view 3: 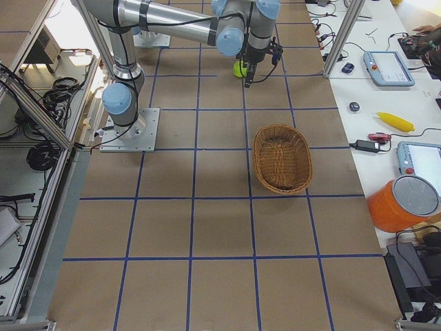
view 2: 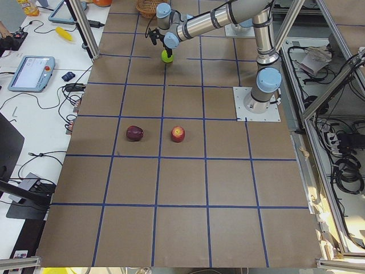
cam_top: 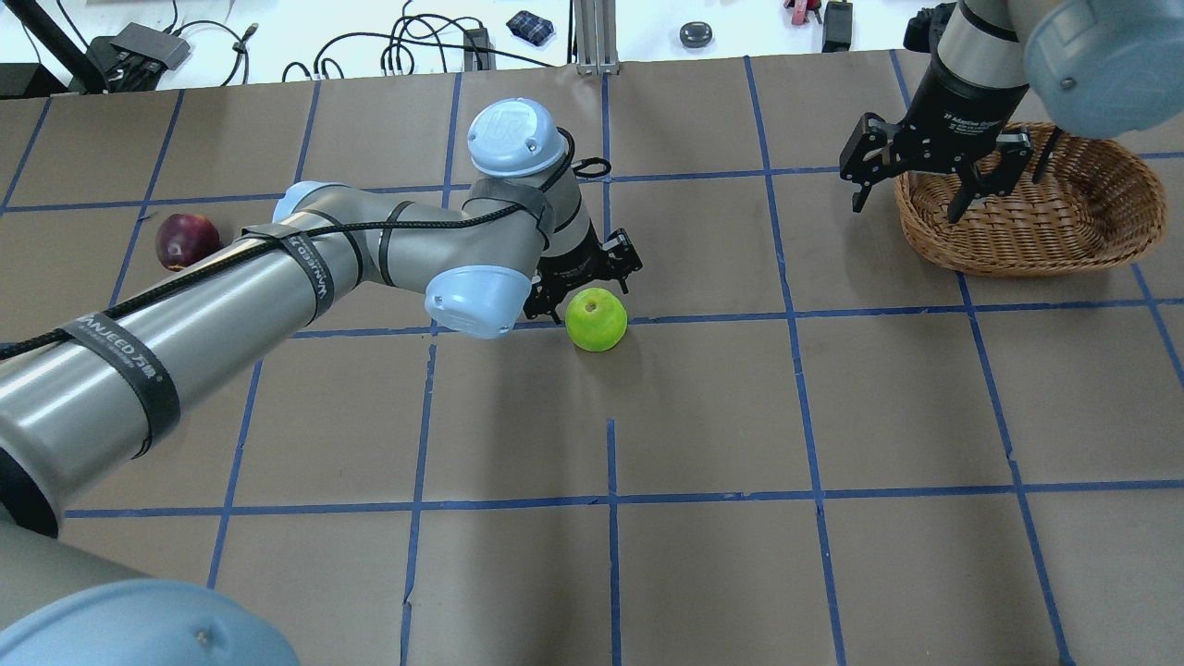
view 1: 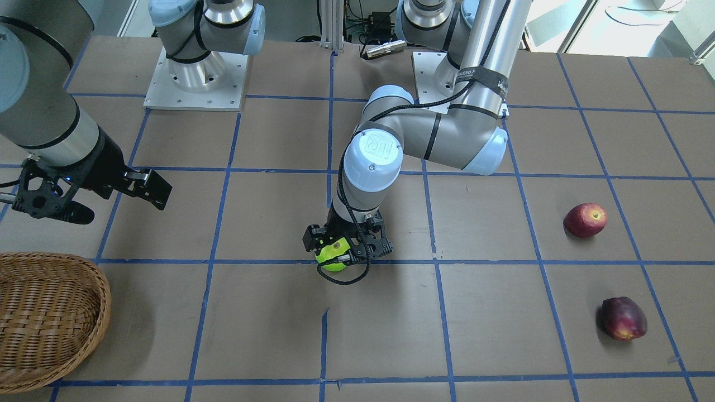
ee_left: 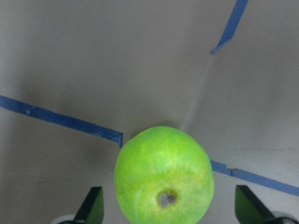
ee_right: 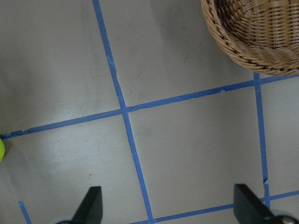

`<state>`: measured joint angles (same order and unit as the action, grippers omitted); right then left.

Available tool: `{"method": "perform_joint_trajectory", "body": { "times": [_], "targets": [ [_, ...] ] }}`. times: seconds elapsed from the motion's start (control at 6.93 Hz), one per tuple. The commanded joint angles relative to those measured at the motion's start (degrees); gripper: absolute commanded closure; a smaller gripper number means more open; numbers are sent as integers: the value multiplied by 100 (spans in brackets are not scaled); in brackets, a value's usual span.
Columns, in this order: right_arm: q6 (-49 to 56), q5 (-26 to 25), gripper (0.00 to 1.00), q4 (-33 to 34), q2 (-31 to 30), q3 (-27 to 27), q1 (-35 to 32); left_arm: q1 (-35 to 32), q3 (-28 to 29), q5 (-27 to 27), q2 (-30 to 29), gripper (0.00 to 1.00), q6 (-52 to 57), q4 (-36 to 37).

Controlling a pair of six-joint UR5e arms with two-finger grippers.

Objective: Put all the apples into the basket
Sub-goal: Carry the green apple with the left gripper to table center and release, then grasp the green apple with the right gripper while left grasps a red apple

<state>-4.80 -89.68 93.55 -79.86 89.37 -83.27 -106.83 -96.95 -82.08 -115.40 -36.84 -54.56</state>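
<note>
The lime green apple (view 1: 333, 259) rests on the table near its middle; it also shows in the overhead view (cam_top: 597, 319). My left gripper (view 1: 346, 245) is open and hovers just above it; in the left wrist view the apple (ee_left: 163, 175) sits between the fingertips (ee_left: 93, 207) with gaps on both sides. The red apple (view 1: 585, 219) and the maroon apple (view 1: 624, 318) lie apart on the table on my left side. The wicker basket (cam_top: 934, 236) stands empty on my right. My right gripper (cam_top: 925, 185) is open and empty, hovering beside the basket's rim (ee_right: 243, 46).
The two arm base plates (view 1: 195, 84) sit at the table's robot side. A side bench with tablets (view 3: 389, 67), a banana (view 3: 396, 121) and an orange container (view 3: 403, 203) runs along the far edge. The left arm's forearm (cam_top: 277, 287) hides the red apple in the overhead view.
</note>
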Motion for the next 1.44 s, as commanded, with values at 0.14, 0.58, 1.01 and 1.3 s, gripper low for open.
{"method": "perform_joint_trajectory", "body": {
  "times": [0.14, 0.58, 1.01, 1.3],
  "targets": [
    [-623, 179, 0, -21, 110, -16, -546, 1300, -7, -1095, 972, 0, 2908, -1903],
    [-2020, 206, 0, 557, 820, -77, -1960, 2908, -419, -1775, 1449, 0, 5713, -2024],
    [-2192, 663, 0, 1551, 1656, -51, -2667, 4422, -684, -1741, 1249, 0, 7923, -1465],
    [-2104, 707, 0, 1683, 1859, -95, -2694, 4924, -886, -1715, 1003, 0, 8725, -919]
  ]
}}
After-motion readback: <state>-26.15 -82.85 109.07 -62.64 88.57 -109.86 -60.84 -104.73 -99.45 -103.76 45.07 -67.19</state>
